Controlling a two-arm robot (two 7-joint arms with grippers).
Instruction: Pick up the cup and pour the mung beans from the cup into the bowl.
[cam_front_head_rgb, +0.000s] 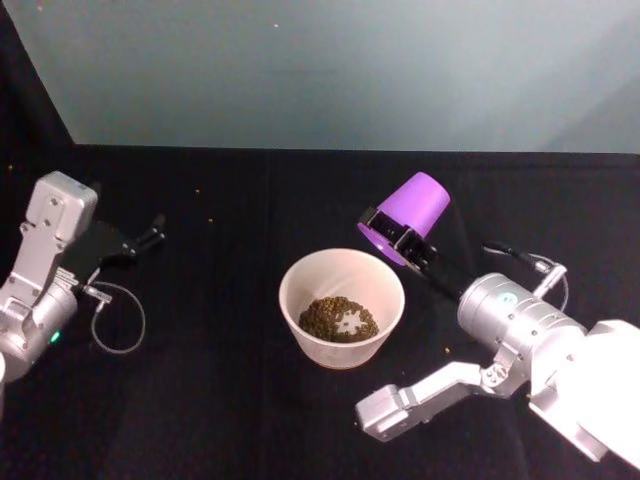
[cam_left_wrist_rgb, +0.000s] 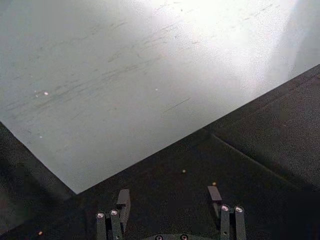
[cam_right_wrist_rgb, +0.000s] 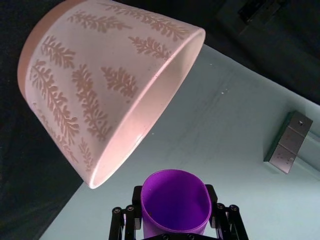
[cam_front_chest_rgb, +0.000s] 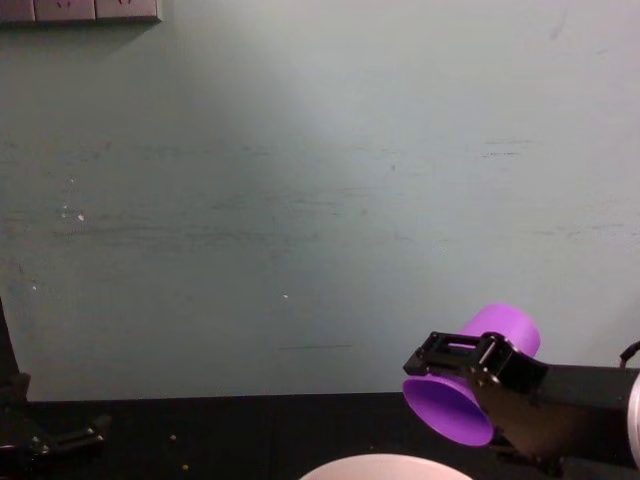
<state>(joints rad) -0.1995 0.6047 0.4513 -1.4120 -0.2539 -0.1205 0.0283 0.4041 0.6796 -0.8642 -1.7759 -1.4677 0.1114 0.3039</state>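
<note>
Gripping cup (cam_front_head_rgb: 418, 205) by sides near rim: right end effector (cam_front_head_rgb: 398, 238). Cup tipped mouth-down, aloft just right-rear of bowl (cam_front_head_rgb: 345, 352). Bowl, fern-leaf pattern, on black counter (cam_front_head_rgb: 220, 400), holds mung beans (cam_front_head_rgb: 338, 318). Left end effector (cam_front_head_rgb: 150, 238) fingers spread, at left, near cable loop (cam_front_head_rgb: 120, 325).

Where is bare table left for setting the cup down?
Free: the table between the parked left arm and the bowl, and behind the bowl to the wall. Crowded: the bowl's right, where jaws of the right arm hold the cup.
</note>
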